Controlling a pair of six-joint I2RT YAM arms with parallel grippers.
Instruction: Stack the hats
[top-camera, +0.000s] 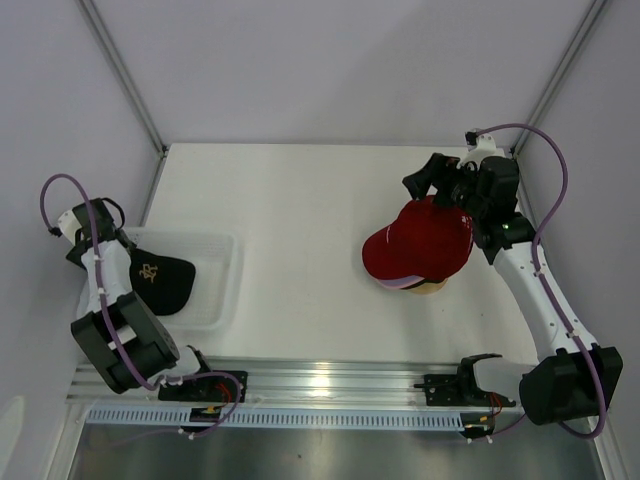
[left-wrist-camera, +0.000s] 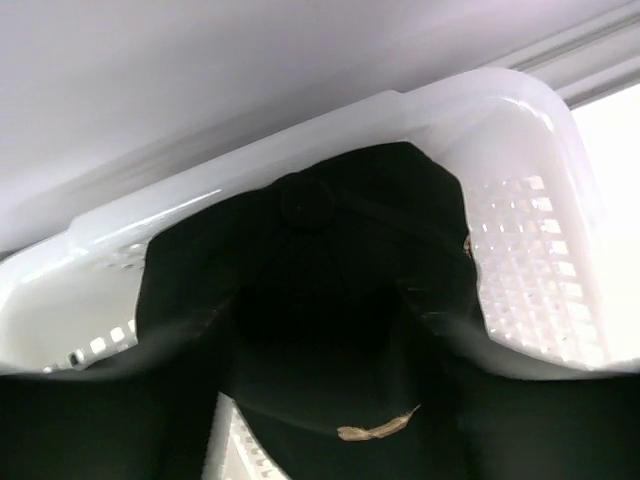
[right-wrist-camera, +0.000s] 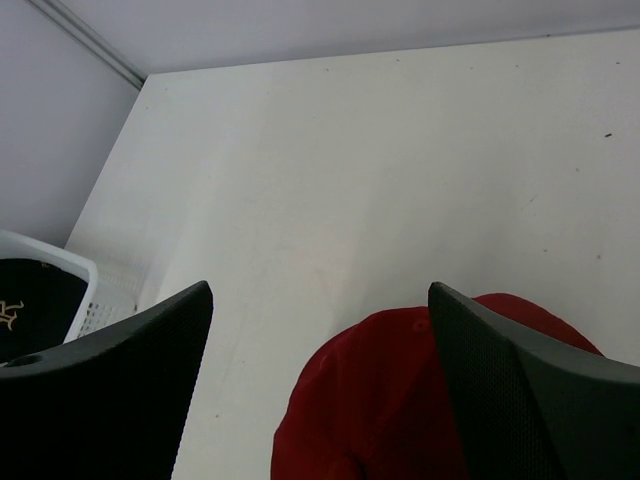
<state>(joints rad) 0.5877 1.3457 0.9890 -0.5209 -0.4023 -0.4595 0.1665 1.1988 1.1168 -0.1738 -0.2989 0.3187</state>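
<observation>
A red hat (top-camera: 420, 238) tops a stack, with a lavender brim (top-camera: 403, 283) showing under it. My right gripper (top-camera: 441, 181) is open and empty, just above and behind the red hat. In the right wrist view the red hat (right-wrist-camera: 385, 400) lies below the wide-apart fingers of the right gripper (right-wrist-camera: 320, 290). A black hat (top-camera: 160, 280) with a gold logo lies in the white mesh basket (top-camera: 225, 285). My left gripper (top-camera: 104, 238) is at the basket's left end. In the left wrist view its dark fingers stand apart on either side of the black hat (left-wrist-camera: 330, 260); no grip on it shows.
The stack rests on a wooden stand (top-camera: 432, 288) at the right of the table. The basket rim (left-wrist-camera: 300, 150) curves round the black hat. The basket also shows at the left edge of the right wrist view (right-wrist-camera: 70, 268). Walls close in the table's back and sides.
</observation>
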